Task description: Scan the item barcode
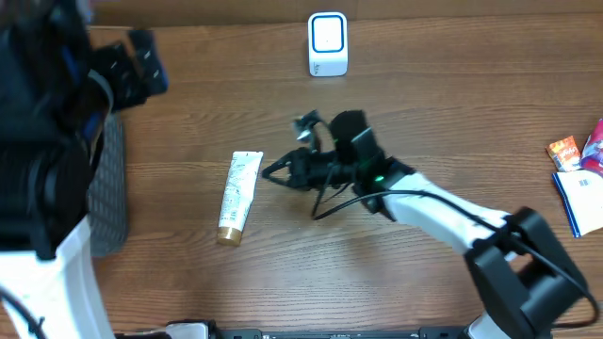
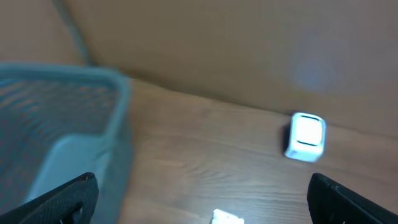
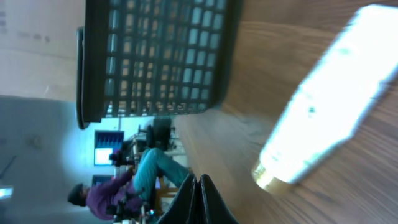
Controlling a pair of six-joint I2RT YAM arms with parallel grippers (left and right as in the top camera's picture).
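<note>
Tube beside low, closed right gripper

A grey mesh basket sits at the left edge of the wooden table; what appear to be snack packets lie clustered at far right.

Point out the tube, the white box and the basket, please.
tube (image 1: 240,193), overhead view, middle of its white body.
white box (image 1: 328,38), overhead view, its pale top face.
basket (image 2: 68,73), left wrist view, its top rim.
</note>
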